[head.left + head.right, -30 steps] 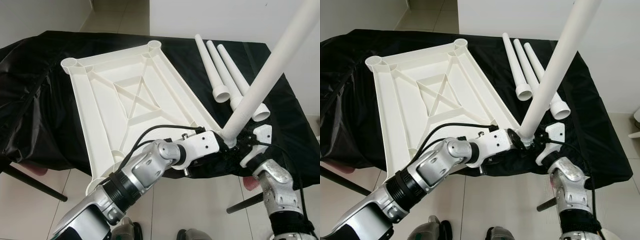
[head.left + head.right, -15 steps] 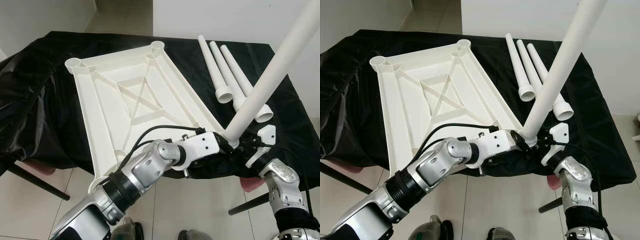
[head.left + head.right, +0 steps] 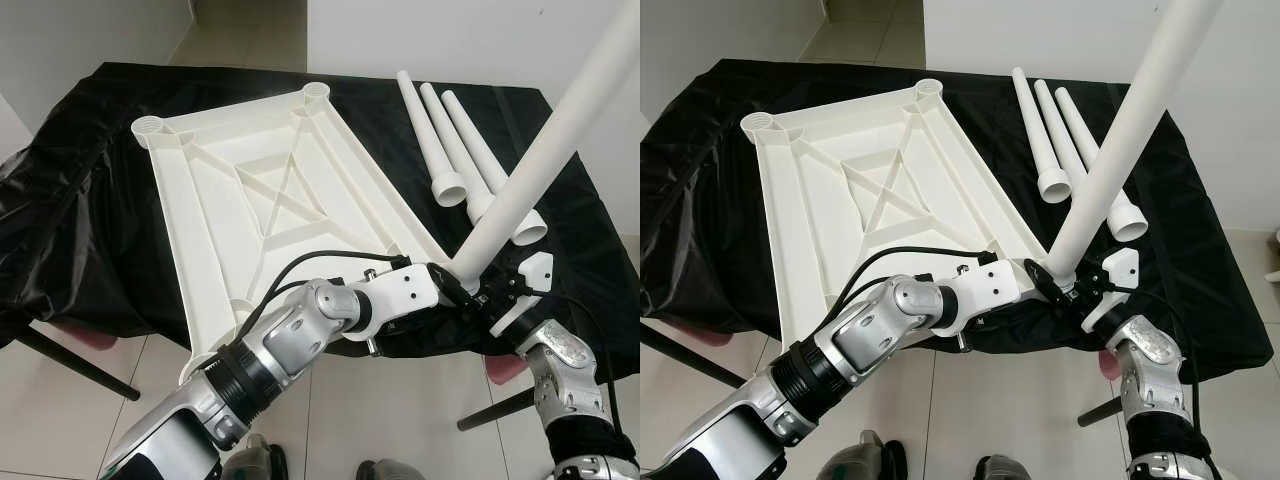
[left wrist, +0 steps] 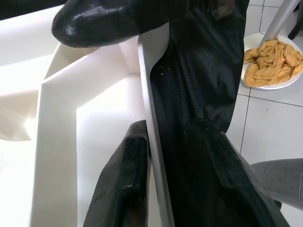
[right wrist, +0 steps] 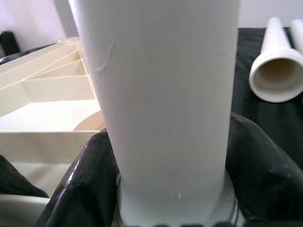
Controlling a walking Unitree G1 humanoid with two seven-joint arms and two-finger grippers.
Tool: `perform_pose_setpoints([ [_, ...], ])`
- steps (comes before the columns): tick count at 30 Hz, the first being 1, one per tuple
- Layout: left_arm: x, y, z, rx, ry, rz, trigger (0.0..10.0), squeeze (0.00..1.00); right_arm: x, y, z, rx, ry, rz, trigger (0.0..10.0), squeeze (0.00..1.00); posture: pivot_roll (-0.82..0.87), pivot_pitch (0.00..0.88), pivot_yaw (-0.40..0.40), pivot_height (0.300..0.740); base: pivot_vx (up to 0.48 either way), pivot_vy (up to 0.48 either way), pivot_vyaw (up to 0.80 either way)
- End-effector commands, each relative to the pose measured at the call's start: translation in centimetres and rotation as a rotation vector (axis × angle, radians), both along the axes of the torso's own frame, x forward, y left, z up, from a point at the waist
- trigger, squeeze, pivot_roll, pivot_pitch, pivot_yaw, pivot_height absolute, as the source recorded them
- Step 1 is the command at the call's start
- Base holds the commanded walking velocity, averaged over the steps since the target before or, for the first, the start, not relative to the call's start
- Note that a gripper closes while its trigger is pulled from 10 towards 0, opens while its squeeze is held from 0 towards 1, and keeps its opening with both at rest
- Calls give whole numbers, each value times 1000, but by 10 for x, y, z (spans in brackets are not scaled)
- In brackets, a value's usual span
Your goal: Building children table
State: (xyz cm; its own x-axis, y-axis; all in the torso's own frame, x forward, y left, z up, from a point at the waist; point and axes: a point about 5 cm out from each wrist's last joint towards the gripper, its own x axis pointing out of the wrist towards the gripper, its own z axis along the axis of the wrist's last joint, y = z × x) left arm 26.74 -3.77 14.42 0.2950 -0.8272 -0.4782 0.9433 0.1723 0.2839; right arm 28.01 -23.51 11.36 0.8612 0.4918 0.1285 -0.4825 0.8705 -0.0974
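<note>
The white plastic tabletop (image 3: 270, 200) lies upside down on a table draped in black cloth. At its near right corner a long white leg (image 3: 540, 170) stands tilted up and to the right, its base at the corner socket. My right gripper (image 3: 492, 296) is shut on that leg's base; the black fingers (image 5: 80, 184) flank the leg (image 5: 161, 94). My left gripper (image 3: 403, 318) is open around the tabletop's rim (image 4: 152, 118) right beside that corner, one finger (image 4: 125, 184) inside the rim and one outside. Three loose legs (image 3: 445, 150) lie side by side at the back right.
The black cloth (image 3: 80, 200) hangs over the table's edges. Dark metal legs (image 3: 60, 365) slant to the tiled floor on the left and right. A white plate with an orange cloth (image 4: 272, 61) sits on the floor beside the table. A white wall stands behind.
The view has shifted a little. My right wrist has stayed in place, still holding the leg. The left gripper stays open around the rim.
</note>
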Motion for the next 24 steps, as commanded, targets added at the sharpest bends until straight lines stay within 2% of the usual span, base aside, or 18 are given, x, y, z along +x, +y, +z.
perform_pose_setpoints([
  [1, -6, -2, -4, 17, 33, -54, 10000, 0, -3, 2, -11, 45, 52, -54, 0, 0, -76, 101, 48, 740, 0, 0, 0],
  [15, -8, -8, -2, 6, 31, -62, 10000, 0, 0, 38, 5, 100, -9, -156, 0, 0, -83, 94, 38, 740, 0, 0, 0],
  [17, -8, -10, -2, 1, 29, -64, 10000, 0, 1, 51, 9, 139, -14, -233, 0, 0, -84, 88, 33, 740, 0, 0, 0],
  [24, -8, -10, -3, 9, 20, -59, 10000, 0, 2, 65, 11, 170, -15, -365, 0, 0, -81, 84, 29, 740, 0, 0, 0],
])
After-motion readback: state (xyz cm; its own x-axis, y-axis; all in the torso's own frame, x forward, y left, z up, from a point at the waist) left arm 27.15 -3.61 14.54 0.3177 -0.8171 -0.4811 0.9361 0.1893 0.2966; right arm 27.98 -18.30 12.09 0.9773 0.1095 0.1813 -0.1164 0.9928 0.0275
